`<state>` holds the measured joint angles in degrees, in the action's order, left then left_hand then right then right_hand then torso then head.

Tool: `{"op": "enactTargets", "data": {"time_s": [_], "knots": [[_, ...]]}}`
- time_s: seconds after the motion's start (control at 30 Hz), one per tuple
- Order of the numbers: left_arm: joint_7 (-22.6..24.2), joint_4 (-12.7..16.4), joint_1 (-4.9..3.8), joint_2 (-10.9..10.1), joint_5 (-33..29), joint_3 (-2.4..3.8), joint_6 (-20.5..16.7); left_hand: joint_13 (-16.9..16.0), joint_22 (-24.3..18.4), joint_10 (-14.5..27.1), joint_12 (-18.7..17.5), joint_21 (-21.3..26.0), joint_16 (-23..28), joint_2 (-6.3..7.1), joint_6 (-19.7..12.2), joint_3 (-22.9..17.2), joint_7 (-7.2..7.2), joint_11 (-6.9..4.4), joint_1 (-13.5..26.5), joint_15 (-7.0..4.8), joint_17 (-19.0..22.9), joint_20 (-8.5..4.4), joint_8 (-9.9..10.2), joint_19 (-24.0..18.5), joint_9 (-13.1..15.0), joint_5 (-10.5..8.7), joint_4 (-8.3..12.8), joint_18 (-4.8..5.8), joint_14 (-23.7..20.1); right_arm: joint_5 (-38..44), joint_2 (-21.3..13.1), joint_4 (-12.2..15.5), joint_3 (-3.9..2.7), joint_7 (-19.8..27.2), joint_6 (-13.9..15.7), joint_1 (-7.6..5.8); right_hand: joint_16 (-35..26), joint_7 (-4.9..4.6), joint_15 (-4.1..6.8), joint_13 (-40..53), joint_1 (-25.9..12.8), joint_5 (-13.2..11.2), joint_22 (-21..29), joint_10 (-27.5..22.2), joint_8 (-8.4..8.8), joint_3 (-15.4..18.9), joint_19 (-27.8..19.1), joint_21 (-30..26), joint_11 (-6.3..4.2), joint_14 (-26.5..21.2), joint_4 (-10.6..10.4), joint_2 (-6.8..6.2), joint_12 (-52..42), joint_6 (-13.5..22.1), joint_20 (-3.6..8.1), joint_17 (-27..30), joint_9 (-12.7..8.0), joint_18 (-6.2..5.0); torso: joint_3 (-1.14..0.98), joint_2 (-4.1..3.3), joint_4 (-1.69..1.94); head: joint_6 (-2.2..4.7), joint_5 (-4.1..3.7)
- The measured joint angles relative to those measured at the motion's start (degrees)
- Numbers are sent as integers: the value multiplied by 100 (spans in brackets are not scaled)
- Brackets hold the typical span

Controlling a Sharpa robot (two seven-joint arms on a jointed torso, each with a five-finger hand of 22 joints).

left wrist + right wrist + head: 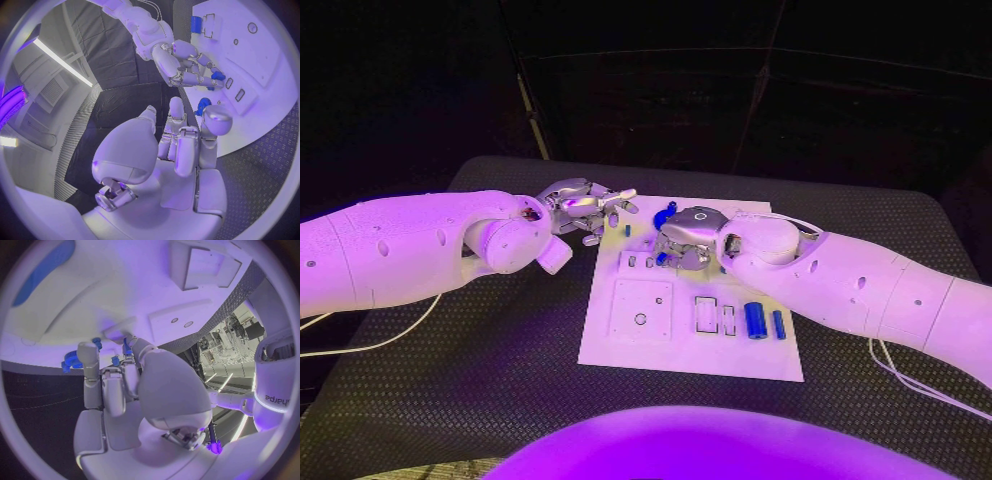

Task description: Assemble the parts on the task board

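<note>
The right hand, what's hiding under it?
Under the right hand lies the white task board. Small blue parts show at its fingertips, and a larger blue part sits beside it. The board's surface directly beneath the palm is covered and cannot be seen.

task board (625, 345): 1, white, on table (473, 390)
table: 1
robot hands: 2 – left robot hand (586, 209), right robot hand (689, 238)
blue cylinders lying at board's right side: 2 – thick one (756, 320), thin one (779, 323)
other small blue parts by the hands: several, exact no. can't tell
</note>
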<state>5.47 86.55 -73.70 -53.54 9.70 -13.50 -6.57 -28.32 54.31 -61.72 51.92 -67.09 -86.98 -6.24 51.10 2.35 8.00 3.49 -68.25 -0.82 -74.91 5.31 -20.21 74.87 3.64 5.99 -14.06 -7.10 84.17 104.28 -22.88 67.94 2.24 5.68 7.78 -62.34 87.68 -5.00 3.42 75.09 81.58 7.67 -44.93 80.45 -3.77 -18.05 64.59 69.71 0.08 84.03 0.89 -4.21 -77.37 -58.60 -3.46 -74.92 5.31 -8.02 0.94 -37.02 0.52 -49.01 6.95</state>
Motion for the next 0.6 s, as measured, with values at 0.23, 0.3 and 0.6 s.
{"op": "enactTargets", "data": {"time_s": [0.23, 0.3, 0.6], "knots": [[-7, -9, 0, 7, 0, 0, 7, 0, 0, 0, 0, 0, 0, 0, 0, 2, 0, 0, 0, 0, 0, 0, 6, 0, 0, 0, -2, 0, 0, 44, 0, 8, -1, -2, 3, -2, -23, 43, 29, -1, 0, 1, 16, -32, 0, -34, -33, -23, -33, 11, 80, 0, 29, 226, 55, 0, -63, 0, 0, -1, 0, -1, -1], [-9, -14, 0, 9, -1, 0, 9, 0, 0, 0, 0, 0, 0, 0, 0, 16, 0, 0, 0, 0, 0, 0, 23, 0, 0, 0, -16, 0, 0, 52, 0, 11, -1, -2, 3, -2, -23, 72, 49, -1, 0, 1, 16, -20, 0, -48, -29, -28, -62, -10, 95, 0, 39, 323, 71, 1, -89, 0, 0, -1, 1, -7, -1], [-15, -24, 0, 17, -1, 0, 23, -1, -1, 0, 0, 0, 0, 0, 0, 16, 0, 0, 0, 0, 0, 0, 23, 0, 0, 0, -16, 0, 0, 79, -3, 25, -1, -3, 6, -2, -23, 85, 49, -11, -10, 1, 16, -20, 0, -62, -29, -29, -62, -10, 109, -41, 40, 378, 71, 1, -104, 0, 0, -2, 1, -8, 2]]}}
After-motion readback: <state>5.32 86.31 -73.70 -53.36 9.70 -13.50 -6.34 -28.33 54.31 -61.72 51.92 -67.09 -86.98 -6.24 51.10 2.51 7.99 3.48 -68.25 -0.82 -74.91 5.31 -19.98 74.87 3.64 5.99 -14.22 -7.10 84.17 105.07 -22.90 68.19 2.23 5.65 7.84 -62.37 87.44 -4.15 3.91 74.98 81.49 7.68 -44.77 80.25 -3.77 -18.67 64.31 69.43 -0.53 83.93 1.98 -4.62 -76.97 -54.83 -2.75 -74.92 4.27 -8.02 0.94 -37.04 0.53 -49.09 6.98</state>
